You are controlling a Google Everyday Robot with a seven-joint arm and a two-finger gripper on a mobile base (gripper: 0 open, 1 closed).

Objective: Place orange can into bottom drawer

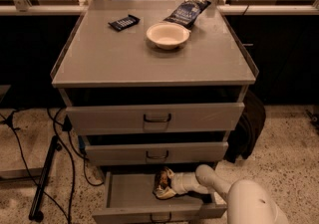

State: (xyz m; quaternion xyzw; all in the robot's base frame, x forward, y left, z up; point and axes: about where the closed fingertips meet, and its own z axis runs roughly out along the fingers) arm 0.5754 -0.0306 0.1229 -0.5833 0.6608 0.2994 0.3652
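The robot's single arm [215, 180] enters from the lower right corner, white and smooth. A large rounded link [251, 204] fills that corner closest to the camera. From it a slimmer white segment runs up and to the left, bends at a rounded joint, then extends nearly level toward the left. The wrist narrows into the tool [172, 184], which points left and sits low inside the opened bottom drawer [128, 192], under the middle drawer's front. The tool's tip meets the orange can [162, 184].
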